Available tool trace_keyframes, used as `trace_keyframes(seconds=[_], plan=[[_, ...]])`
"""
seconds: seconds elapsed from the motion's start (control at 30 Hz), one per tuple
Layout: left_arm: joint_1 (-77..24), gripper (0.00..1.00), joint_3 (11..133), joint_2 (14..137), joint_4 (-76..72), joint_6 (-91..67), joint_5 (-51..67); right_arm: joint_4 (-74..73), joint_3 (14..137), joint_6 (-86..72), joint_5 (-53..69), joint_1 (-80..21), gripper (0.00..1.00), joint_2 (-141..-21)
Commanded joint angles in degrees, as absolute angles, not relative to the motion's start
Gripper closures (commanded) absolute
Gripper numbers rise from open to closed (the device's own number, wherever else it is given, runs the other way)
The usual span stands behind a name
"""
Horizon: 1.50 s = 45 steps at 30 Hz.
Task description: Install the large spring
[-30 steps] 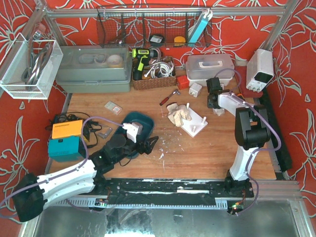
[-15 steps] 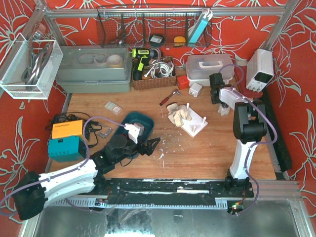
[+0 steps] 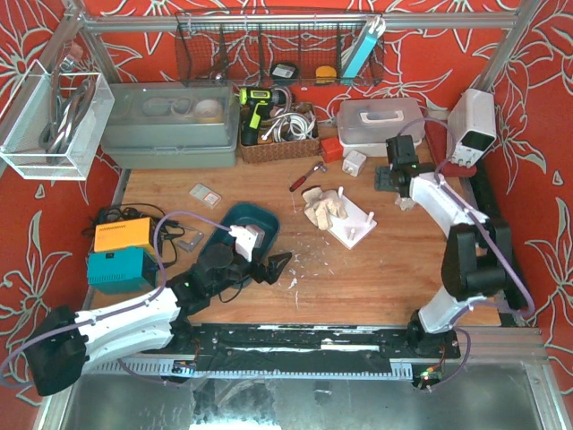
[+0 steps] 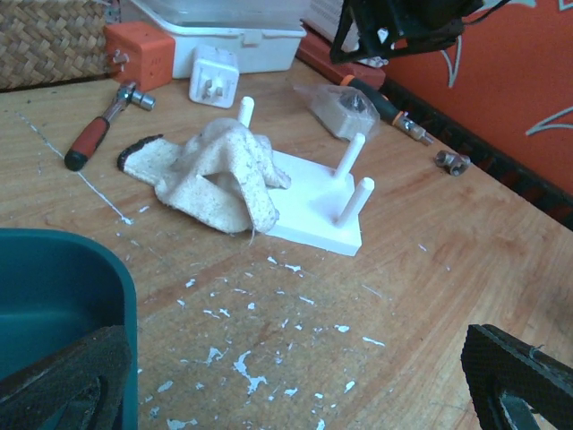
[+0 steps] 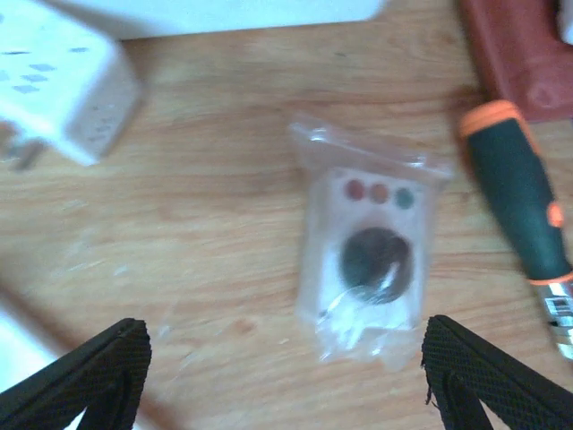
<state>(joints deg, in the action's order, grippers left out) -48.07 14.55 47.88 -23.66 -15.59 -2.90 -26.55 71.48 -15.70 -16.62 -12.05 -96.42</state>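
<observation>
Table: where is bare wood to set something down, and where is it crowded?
Free: wood between the white peg base and the right arm, and right of the left gripper. Crowded: the back edge by the wicker basket, the left by the teal tray.

Bright, even light; the right wrist view is blurred

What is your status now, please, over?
Status: left gripper open beside teal tray; right gripper open above plastic bag. No large spring made out. Cloth covers part of peg base.
</observation>
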Motion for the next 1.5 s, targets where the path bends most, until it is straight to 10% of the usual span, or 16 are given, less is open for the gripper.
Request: trace_keyframes(seconds=[0.0,0.73,1.47], plan=[[-48.5,0.00,14.9,47.7,-25.7,-14.4,-2.3,-25.0,66.2,-17.0,-2.2,-14.7,0.17,-89.5],[-48.5,0.00,13.6,41.1,-21.9,-14.9,-11.5,-18.6,58.4,-11.4,-6.9,-34.2,0.55,-87.8],[-48.6,0.00,13.4,40.9,-22.2,-15.0,-11.2,-15.5,60.8,-10.3,-8.0,-34.2,0.61,-99.9]])
